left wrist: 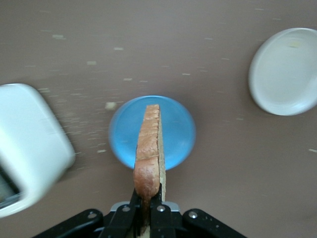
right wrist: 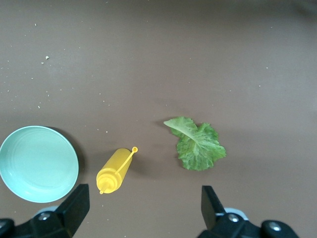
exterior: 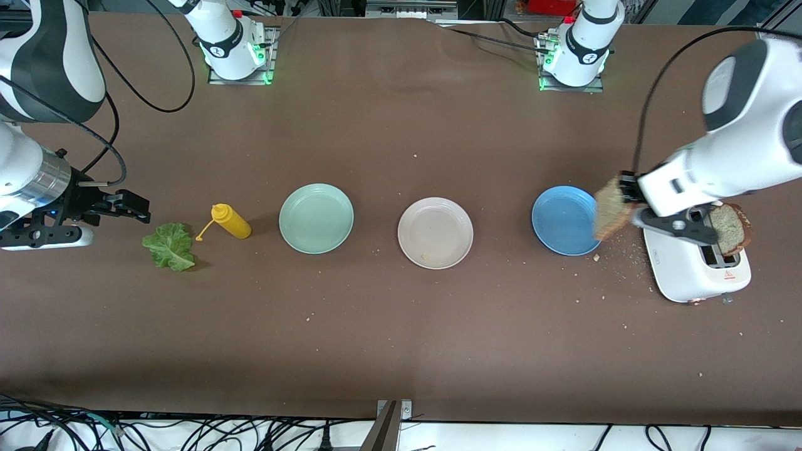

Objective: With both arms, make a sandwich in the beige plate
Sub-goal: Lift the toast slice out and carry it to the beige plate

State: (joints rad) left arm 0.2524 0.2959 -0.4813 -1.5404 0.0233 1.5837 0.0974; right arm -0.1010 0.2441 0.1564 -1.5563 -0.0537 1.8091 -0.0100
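My left gripper (exterior: 627, 189) is shut on a slice of brown toast (exterior: 610, 209), held on edge in the air over the rim of the blue plate (exterior: 561, 219), beside the toaster (exterior: 695, 270). In the left wrist view the toast (left wrist: 148, 144) stands up from the left gripper (left wrist: 147, 191). A second toast slice (exterior: 728, 228) sticks out of a toaster slot. The beige plate (exterior: 435, 233) (left wrist: 285, 72) sits bare mid-table. A green lettuce leaf (exterior: 169, 245) (right wrist: 197, 145) lies at the right arm's end. My right gripper (exterior: 128, 207) (right wrist: 145, 199) hangs open and holds nothing beside the lettuce.
A mint-green plate (exterior: 316, 218) (right wrist: 37, 163) and a yellow squeeze bottle (exterior: 232, 222) (right wrist: 114, 173) lying on its side sit between the lettuce and the beige plate. Crumbs are scattered around the white toaster (left wrist: 27, 148) and the blue plate (left wrist: 176, 129).
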